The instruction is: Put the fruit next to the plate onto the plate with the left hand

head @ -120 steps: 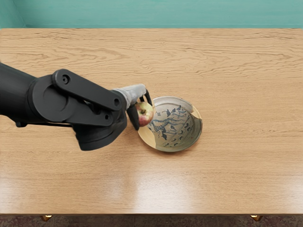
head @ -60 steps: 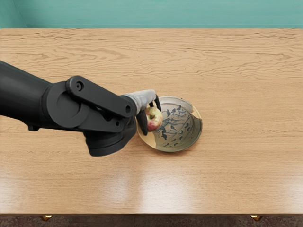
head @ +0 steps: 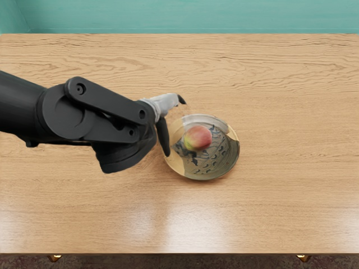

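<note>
The apple [head: 197, 137] is lying inside the plate [head: 231, 159], in its upper left part, and it is showing slightly blurred, red with a yellow-green side. It is touching none of my fingers. The plate is sitting just right of the frame's middle, its patterned bowl taking up little of the table [head: 280, 84].

My left hand [head: 161, 112] is hovering just beside the plate's left rim, spread and holding nothing: one finger is pointing up and right above the rim, and a dark finger [head: 164, 140] is hanging down along the rim's left side. My arm [head: 67, 117] is coming in from the left edge, its bulky wrist housing covering the wood left of the plate.

Bare wood is lying open on every other side of the plate: a wide stretch toward the right edge, a deep band up to the teal wall [head: 185, 14] at the top, and another band down to the table's front edge near the bottom, where two small gold feet [head: 54, 258] are peeking out.

Half a second ago I was pinching the apple over the plate's left rim; now my fingers are parted and the apple is sitting farther right, inside the plate. My forearm has also pulled back a little toward the left.
</note>
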You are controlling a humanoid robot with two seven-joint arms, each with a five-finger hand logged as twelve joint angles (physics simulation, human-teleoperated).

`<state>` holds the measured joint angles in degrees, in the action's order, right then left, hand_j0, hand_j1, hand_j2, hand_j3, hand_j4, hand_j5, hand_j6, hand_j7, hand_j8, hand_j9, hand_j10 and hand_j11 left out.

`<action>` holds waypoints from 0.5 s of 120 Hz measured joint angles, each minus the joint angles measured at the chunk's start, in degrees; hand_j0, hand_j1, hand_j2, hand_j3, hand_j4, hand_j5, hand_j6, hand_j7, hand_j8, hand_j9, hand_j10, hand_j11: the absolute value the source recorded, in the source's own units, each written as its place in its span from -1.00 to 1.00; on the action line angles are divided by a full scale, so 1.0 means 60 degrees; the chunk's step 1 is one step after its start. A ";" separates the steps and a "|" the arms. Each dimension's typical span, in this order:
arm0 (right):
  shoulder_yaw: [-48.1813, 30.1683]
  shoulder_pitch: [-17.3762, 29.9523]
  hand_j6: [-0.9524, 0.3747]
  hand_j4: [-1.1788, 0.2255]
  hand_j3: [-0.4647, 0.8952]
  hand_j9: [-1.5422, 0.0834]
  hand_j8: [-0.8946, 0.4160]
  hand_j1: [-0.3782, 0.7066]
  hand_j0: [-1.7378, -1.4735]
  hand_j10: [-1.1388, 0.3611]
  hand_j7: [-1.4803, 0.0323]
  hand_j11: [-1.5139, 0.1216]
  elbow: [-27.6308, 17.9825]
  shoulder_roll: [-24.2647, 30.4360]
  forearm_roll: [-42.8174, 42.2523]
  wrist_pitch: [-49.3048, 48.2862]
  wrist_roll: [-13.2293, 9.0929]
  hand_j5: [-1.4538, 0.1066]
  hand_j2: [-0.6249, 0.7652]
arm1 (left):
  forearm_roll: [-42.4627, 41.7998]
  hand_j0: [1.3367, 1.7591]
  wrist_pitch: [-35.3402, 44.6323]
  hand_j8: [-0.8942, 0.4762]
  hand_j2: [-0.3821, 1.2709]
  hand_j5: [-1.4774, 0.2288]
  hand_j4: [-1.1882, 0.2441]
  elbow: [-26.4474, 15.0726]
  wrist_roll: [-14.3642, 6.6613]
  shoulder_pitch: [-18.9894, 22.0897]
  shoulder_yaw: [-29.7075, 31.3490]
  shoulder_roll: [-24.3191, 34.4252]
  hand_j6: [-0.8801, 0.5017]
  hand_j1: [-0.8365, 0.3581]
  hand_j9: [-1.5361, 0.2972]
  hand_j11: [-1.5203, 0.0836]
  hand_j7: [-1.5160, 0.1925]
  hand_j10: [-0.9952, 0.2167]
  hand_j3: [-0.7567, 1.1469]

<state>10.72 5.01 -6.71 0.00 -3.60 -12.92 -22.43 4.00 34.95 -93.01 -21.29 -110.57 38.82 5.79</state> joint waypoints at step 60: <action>0.0000 0.0000 0.44 0.68 -0.32 0.90 0.37 -0.95 -0.40 0.52 0.96 0.85 0.0000 0.0000 0.0000 0.0000 0.0000 0.86 -0.10 | 0.0055 0.52 -0.5355 0.26 -0.53 0.69 0.62 0.0239 0.0004 0.0870 -0.1185 0.6256 0.23 0.93 0.64 0.85 0.73 0.60 -0.20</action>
<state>10.72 5.01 -6.71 0.00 -3.60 -12.92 -22.44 4.33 2.82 -91.57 -21.27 -105.35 31.71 43.32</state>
